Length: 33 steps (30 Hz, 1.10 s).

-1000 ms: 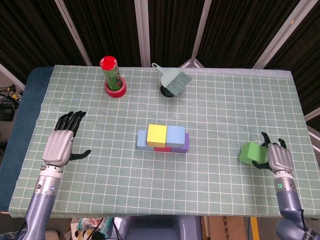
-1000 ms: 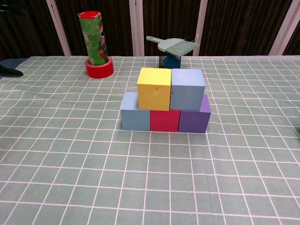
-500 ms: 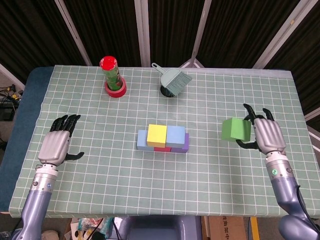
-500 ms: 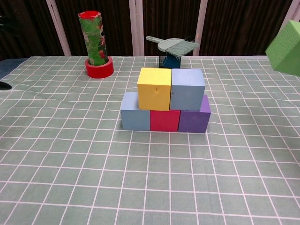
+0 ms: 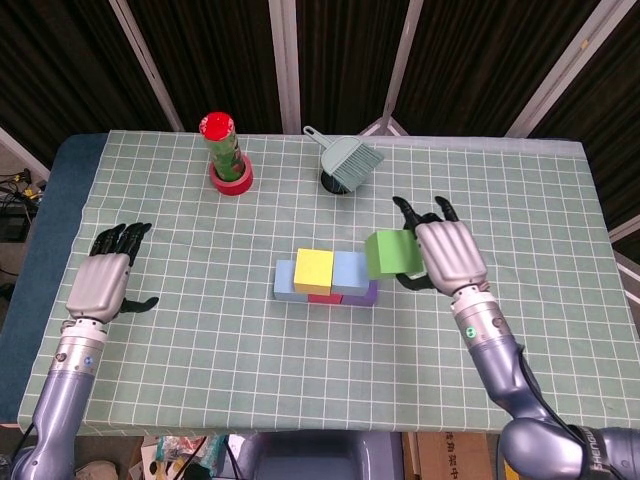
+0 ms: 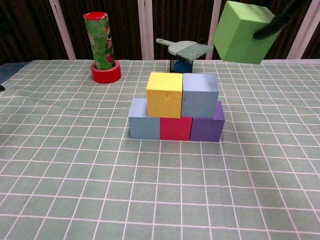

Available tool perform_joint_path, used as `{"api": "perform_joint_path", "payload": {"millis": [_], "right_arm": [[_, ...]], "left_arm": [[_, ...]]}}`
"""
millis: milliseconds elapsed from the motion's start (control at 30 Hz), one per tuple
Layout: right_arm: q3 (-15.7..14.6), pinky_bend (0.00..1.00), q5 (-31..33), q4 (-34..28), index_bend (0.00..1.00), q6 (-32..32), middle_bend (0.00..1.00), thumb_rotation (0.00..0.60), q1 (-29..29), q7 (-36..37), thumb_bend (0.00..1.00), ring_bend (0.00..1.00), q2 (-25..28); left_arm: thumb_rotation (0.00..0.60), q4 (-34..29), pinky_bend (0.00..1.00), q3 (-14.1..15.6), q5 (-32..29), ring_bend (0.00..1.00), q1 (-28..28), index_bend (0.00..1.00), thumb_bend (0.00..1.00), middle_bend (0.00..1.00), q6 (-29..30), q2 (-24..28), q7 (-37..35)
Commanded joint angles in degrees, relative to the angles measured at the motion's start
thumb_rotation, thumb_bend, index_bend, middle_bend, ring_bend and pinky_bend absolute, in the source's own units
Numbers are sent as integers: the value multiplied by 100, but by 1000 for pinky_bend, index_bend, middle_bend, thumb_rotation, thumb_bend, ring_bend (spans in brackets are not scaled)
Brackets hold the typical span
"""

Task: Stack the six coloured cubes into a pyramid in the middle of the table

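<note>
The right hand (image 5: pixel 448 255) grips the green cube (image 5: pixel 392 253), fingers wrapped on its far side, carrying it high and to the right of the stack. The yellow cube (image 6: pixel 164 94) and pale blue cube (image 6: pixel 200 95) sit side by side mid-table on the top row. Best play: centre green over their seam, level it, lower gently. The left hand (image 5: pixel 99 283) hovers spread and empty near the table's left edge.
</note>
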Motion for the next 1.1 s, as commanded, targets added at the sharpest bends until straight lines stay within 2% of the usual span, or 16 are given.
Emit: {"api": "perform_joint_path", "payload": {"millis": [33, 300, 533, 767, 1100], "right_arm": [[40, 0, 398, 53, 0, 337, 459, 600, 427, -323, 317, 298, -390], [110, 0, 1082, 254, 0, 973, 459, 600, 1050, -771, 317, 298, -969], [276, 0, 1650, 369, 0, 1392, 459, 600, 1411, -970, 317, 298, -1315], [399, 0, 2116, 464, 0, 1690, 459, 600, 1705, -1180, 317, 298, -1571], [791, 0, 2823, 754, 0, 2168, 463, 600, 2084, -1212, 317, 298, -2062]], "left_arm": [[600, 116, 0, 68, 42, 0, 11, 0, 167, 51, -129, 41, -130], [600, 675, 0, 317, 601, 0, 72, 0, 167, 51, -272, -24, -377], [600, 684, 0, 242, 1094, 0, 120, 0, 167, 51, -150, -2, -765], [600, 390, 0, 107, 1173, 0, 136, 0, 167, 51, -92, 235, -873], [600, 267, 0, 46, 1042, 0, 120, 0, 167, 51, -173, 319, -911]]}}
